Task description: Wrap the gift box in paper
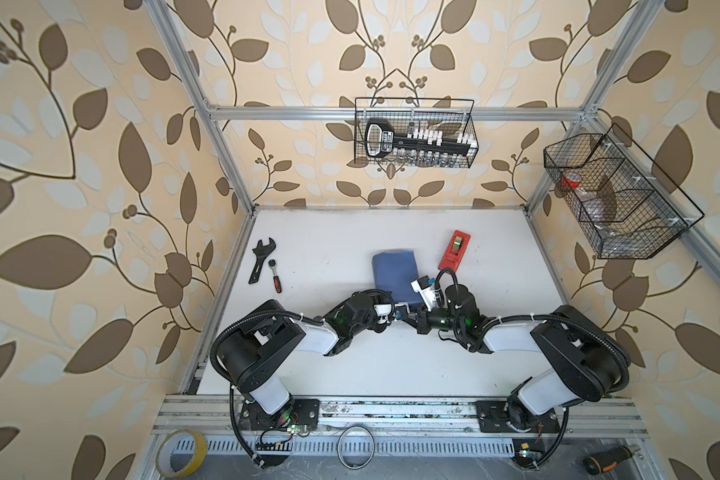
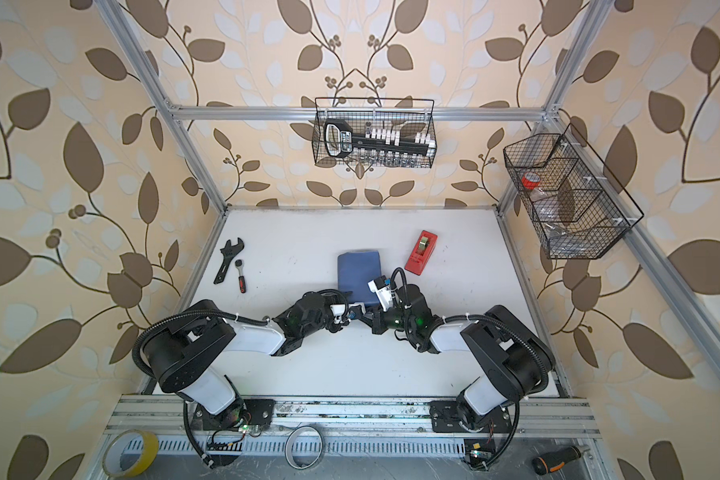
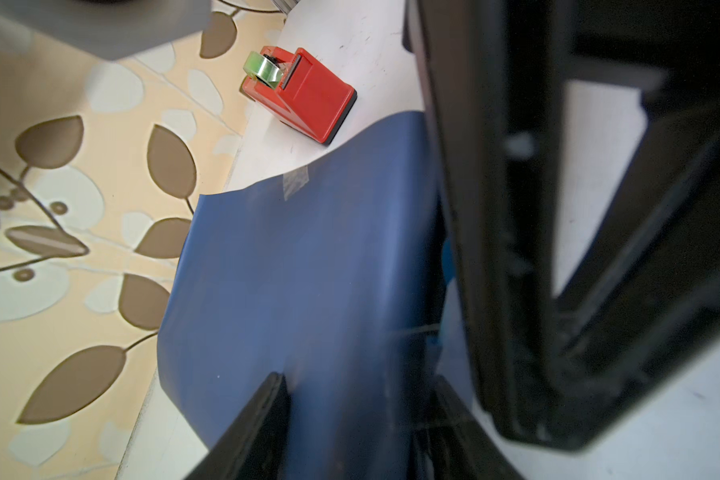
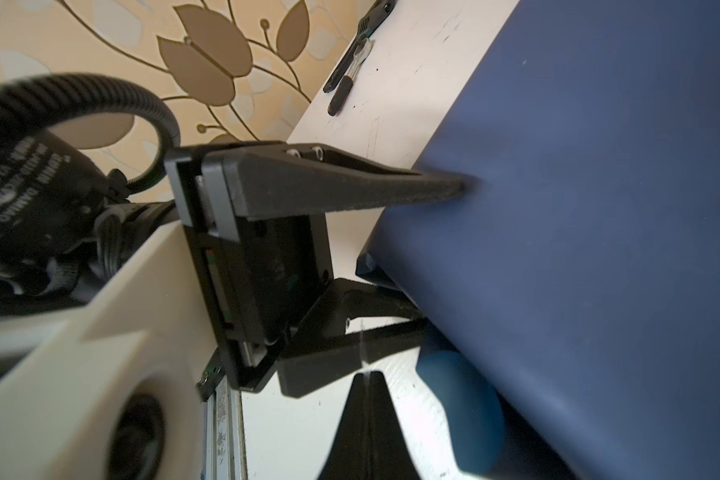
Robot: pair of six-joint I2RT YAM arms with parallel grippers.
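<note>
Beyond paper, rear basket holding socket rack, side basket, red roll

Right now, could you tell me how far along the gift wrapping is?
Done: the paper is wrapped round the box, hiding most of it, with a tape strip stuck on. In hand: the left gripper clamps the near end, and the right gripper sits shut beside it. Left: the ends look unfolded and untaped.

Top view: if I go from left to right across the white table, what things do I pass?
Black wrench → red-handled ratchet → blue paper → red tape dispenser.
</note>
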